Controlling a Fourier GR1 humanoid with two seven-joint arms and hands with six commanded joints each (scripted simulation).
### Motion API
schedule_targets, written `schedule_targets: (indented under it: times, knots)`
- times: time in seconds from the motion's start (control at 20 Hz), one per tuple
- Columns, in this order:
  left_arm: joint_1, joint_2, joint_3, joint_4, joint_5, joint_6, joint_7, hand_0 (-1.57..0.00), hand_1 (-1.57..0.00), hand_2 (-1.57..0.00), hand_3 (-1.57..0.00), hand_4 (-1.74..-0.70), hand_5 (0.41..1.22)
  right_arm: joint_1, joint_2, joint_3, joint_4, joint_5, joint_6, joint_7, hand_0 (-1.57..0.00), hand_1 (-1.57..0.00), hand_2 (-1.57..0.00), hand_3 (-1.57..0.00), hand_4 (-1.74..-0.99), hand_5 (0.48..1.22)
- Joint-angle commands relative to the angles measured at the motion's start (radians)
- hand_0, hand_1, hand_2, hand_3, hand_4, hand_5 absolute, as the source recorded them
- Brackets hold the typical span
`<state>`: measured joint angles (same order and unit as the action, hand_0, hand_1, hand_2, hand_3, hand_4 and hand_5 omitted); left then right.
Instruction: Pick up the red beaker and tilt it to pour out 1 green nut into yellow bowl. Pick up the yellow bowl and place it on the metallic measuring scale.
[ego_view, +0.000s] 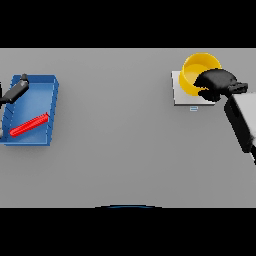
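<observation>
Yellow bowl sits on the metallic scale, right hand curled round its rim, hiding its contents. Far left, red beaker lies in the blue tray; left hand there, grip unclear.

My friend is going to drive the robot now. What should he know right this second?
Right hand: at the near right rim of the yellow bowl, fingers curled at the rim, apparently gripping it.
Left hand: at the far left corner of the blue tray, holding nothing; whether its fingers are curled cannot be made out.
Red beaker: lying on its side in the blue tray.
Yellow bowl: on the metallic scale. The green nut cannot be seen from here.
Done: bowl looks placed on the scale.
Left: let go of the bowl and pull the right hand away.
</observation>
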<state>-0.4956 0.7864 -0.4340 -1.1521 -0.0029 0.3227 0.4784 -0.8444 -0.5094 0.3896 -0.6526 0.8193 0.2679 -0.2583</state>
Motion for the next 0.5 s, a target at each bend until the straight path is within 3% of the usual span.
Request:
schedule_targets:
  times: [0.0,0.15,0.2,0.3,0.35,0.45]
  knots:
    - [0.0,-0.003,-0.001,0.007,-0.004,0.004,-0.001,0.0,0.0,0.0,0.0,-0.73,0.673,-0.006,0.002,-0.002,0.011,-0.003,-0.002,-0.013,-1.57,-1.57,-1.34,-1.4,-1.741,1.221]
    - [-0.024,-0.01,-0.005,0.03,-0.009,-0.006,0.0,0.0,0.0,0.0,0.0,-0.72,0.668,-0.015,0.017,-0.004,0.03,-0.007,-0.006,-0.013,-1.46,-1.57,-1.34,-1.45,-1.741,1.221]
    - [-0.023,-0.012,-0.005,0.034,-0.008,-0.008,-0.01,0.0,0.0,0.0,0.0,-0.72,0.667,-0.012,0.016,-0.004,0.037,-0.006,-0.015,-0.02,-1.45,-1.5,-1.38,-1.39,-1.734,1.221]
    - [-0.025,-0.014,-0.007,0.04,-0.011,-0.006,-0.004,0.0,0.0,0.0,0.0,-0.72,0.671,-0.014,0.018,-0.009,0.036,-0.014,-0.005,-0.011,-1.49,-1.48,-1.45,-1.1,-1.737,1.221]
    - [-0.021,-0.01,-0.006,0.033,-0.01,-0.007,-0.008,0.0,0.0,0.0,0.0,-0.72,0.671,-0.019,0.013,-0.011,0.037,-0.015,0.004,-0.016,-1.44,-1.34,-1.29,-0.99,-1.688,1.221]
    - [-0.012,-0.011,-0.008,0.032,-0.012,-0.003,-0.01,0.0,0.0,0.0,0.0,-0.72,0.668,-0.01,0.01,-0.003,0.02,-0.008,0.01,-0.004,-0.99,-0.88,-0.92,-0.8,-1.629,1.08]
